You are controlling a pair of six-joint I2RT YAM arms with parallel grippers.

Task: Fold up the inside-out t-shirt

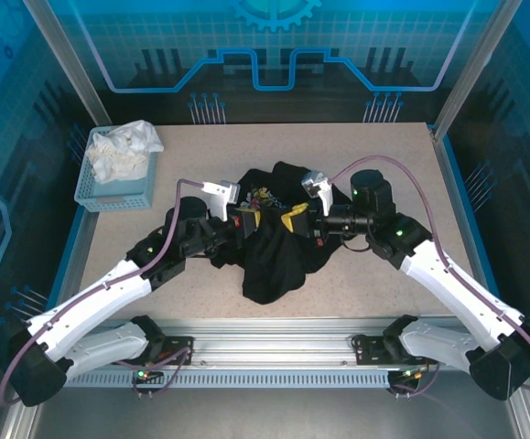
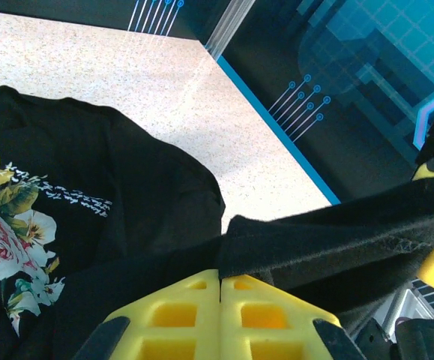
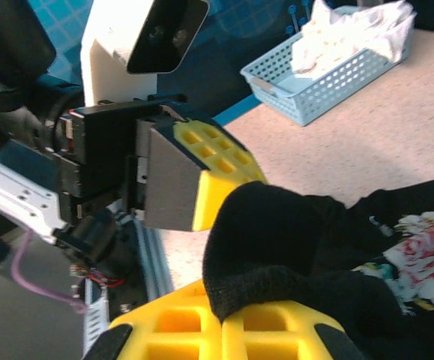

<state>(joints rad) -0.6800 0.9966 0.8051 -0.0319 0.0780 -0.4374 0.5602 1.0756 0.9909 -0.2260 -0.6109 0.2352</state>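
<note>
Tabletop (image 1: 374,274): speckled beige, with blue-lit walls around it.
T-shirt (image 1: 269,261): black crumpled heap strung between both pairs of fingers; floral print (pink and white) faces up just beyond the tips.
Left gripper (image 2: 220,281): fingers pressed together, pinching a taut black fold.
Right gripper (image 3: 220,319): fingers pressed together on a bunched fold.
Basket (image 1: 109,197): well left of the left fingers, white cloth (image 1: 123,151) inside.

Two lines of white script (image 2: 67,193) printed on the black t-shirt (image 2: 149,187), just right of its floral graphic (image 2: 7,240); the lettering is too blurred to read.
</note>
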